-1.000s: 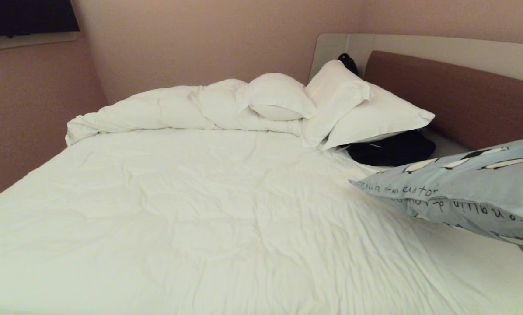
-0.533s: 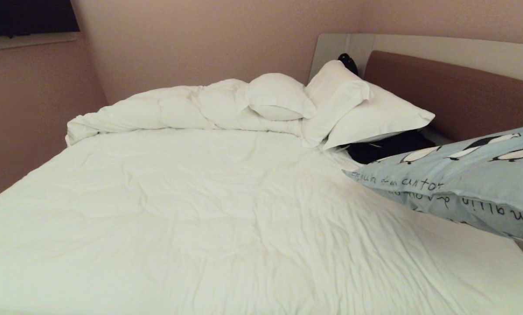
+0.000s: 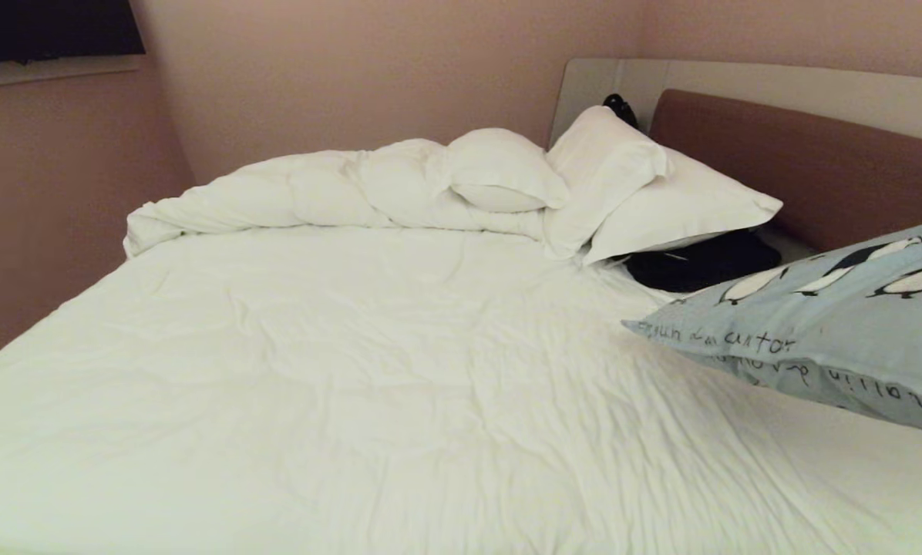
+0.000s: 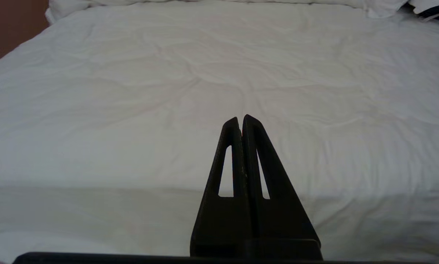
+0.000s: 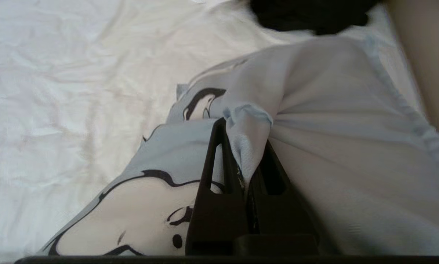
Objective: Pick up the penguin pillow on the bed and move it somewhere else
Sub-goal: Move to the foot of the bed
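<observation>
The penguin pillow (image 3: 823,331), light blue with black-and-white penguins and dark lettering along its edge, hangs tilted over the right side of the bed (image 3: 353,370). Its near corner points toward the middle of the sheet. In the right wrist view my right gripper (image 5: 243,135) is shut on a bunched fold of the penguin pillow (image 5: 333,121); this gripper is outside the head view. My left gripper (image 4: 240,119) is shut and empty, moving level above the bed's near edge (image 4: 94,190).
A rumpled white duvet (image 3: 314,189) and white pillows (image 3: 661,200) lie at the far end by the brown headboard (image 3: 800,169). A black item (image 3: 700,262) sits under the pillows. Walls close the left and far sides.
The penguin pillow has risen a little at the right edge of the view. The whole scene has shifted slightly to the right, so the camera moved.
</observation>
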Tool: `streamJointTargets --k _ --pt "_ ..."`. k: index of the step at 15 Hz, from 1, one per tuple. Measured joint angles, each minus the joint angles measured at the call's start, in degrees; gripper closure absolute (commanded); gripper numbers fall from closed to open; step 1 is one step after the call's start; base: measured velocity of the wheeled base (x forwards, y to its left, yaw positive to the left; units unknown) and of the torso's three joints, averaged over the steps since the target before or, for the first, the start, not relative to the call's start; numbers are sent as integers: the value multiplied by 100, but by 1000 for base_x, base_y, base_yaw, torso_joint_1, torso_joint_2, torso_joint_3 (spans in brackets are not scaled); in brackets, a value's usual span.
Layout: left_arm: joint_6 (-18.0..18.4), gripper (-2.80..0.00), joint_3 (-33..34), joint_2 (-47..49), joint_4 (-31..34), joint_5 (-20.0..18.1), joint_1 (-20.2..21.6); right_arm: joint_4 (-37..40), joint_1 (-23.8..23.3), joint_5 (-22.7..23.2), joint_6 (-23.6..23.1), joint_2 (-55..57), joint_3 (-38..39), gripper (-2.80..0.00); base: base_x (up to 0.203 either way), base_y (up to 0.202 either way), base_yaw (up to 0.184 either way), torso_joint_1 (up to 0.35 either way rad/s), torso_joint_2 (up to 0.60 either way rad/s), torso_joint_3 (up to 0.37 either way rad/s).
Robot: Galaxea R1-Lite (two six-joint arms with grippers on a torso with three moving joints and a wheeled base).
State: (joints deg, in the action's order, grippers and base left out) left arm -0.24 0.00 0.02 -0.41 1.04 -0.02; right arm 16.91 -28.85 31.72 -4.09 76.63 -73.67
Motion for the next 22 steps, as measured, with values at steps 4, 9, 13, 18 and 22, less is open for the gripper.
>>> streamJointTargets --k 4,9,13,18,22 --pt "2 0 0 0 0 -1 2 1 13 17 2 22 2 0 0 197 -1 3 1 4" --pt "0 0 0 0 0 -3 2 -10 144 17 11 79 -1 0 0 199 -1 2 2 5" --pt "2 0 0 0 0 -1 2 -14 288 17 87 129 -6 0 0 195 3 2 3 0" --pt "0 0 0 0 0 -1 2 -14 417 16 96 145 32 0 0 199 -1 1 2 4" --pt "0 0 0 0 -2 -3 2 -13 432 14 87 149 41 0 0 198 0 3 2 3"
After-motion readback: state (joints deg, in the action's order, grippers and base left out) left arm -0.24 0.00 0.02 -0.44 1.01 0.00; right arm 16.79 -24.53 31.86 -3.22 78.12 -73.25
